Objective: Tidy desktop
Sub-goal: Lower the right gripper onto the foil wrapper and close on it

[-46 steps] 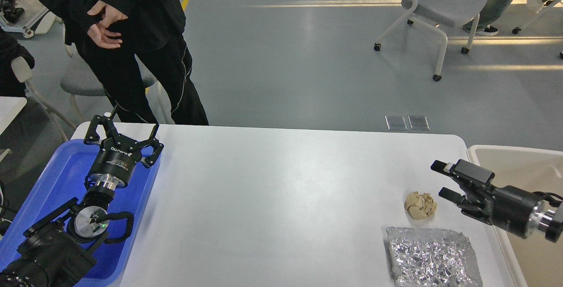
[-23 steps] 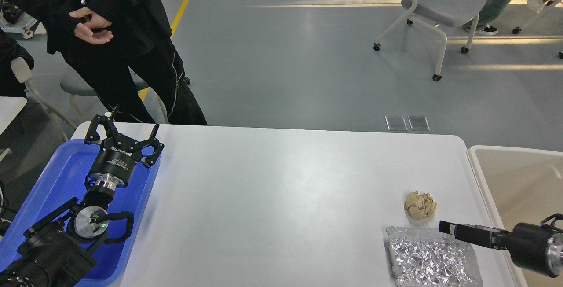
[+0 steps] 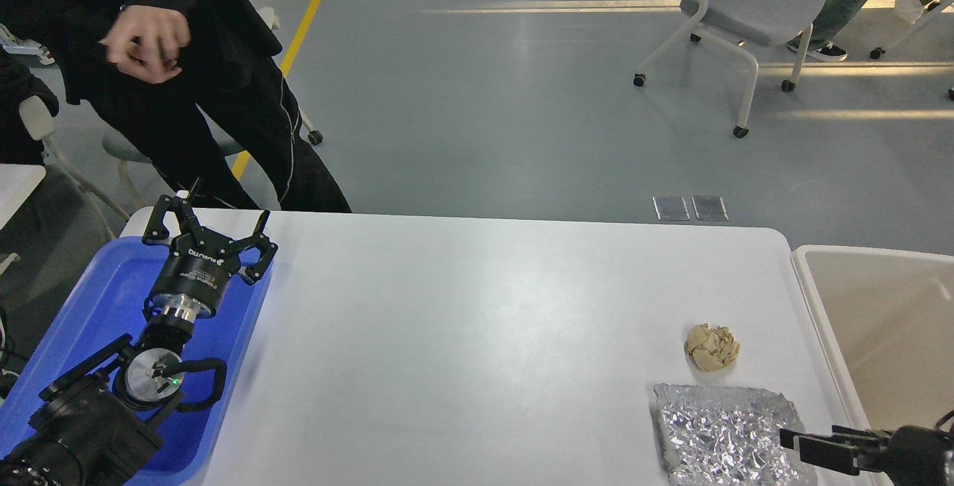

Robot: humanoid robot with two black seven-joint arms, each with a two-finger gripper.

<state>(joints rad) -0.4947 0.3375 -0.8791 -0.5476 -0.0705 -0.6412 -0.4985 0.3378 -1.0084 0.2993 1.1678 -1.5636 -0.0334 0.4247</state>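
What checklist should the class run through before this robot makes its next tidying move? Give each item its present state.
1. Left gripper open and holding nothing: ok; it hangs above the blue tray.
2. Right gripper state known: ok; it is open and shows edge-on at the foil sheet's near right corner.
3. Crumpled paper ball free to grasp: ok; it lies apart from the foil.
4. Beige bin in place beside the desktop: ok.
5. Desktop tidy: not ok; ball and foil remain.
6. Person away from the arms: not ok; they stand close to the left gripper, behind the far left corner.
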